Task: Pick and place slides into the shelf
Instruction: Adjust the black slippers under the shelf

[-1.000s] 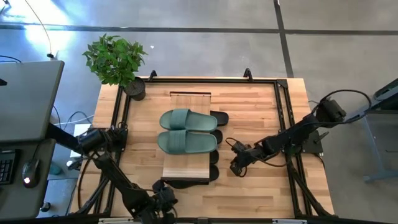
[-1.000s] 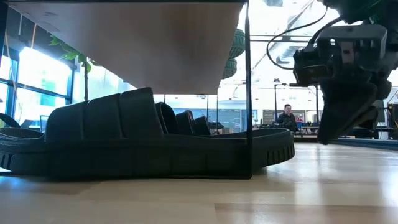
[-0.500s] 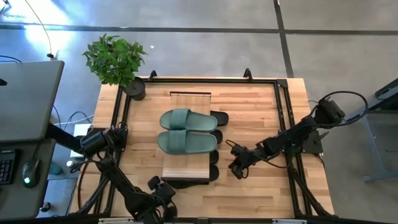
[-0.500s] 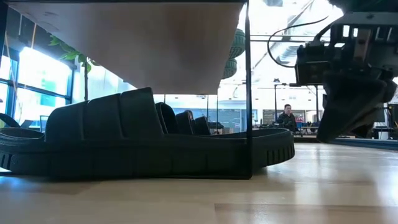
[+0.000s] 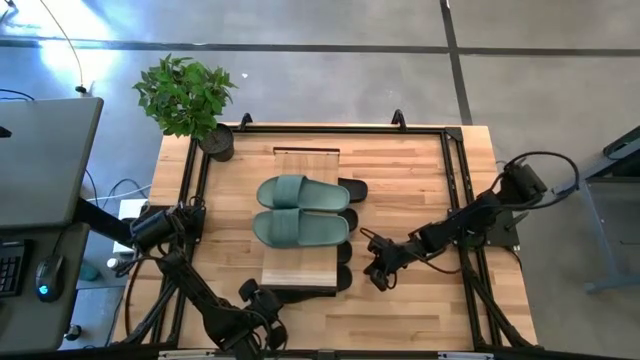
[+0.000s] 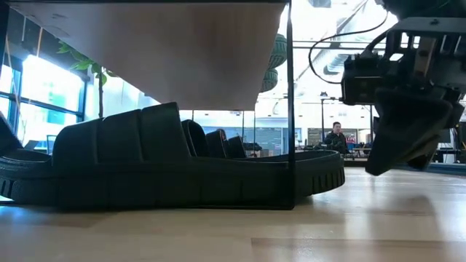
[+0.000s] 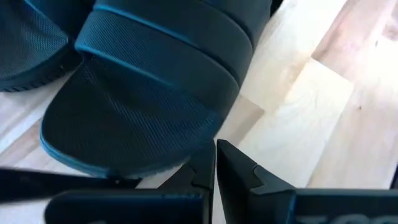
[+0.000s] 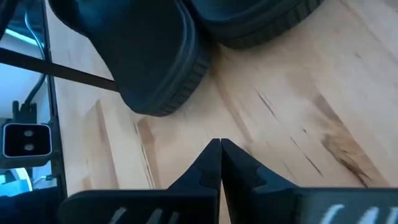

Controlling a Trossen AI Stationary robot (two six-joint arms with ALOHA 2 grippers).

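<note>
My left gripper (image 5: 262,318) sits at the table's near edge with fingers together, holding nothing, its tips just beside the rim of a black slide (image 7: 149,87) under the shelf's (image 5: 300,273) near end. My right gripper (image 5: 377,274), also pinched together and empty, hovers over bare wood just off the shelf's right side, near the black slides (image 8: 186,43) tucked beneath. With the green pair (image 5: 300,210) on the plank, I judge placing is nearly done and only nudging remains, with open table (image 5: 420,180) to the right and far side for backing out.
</note>
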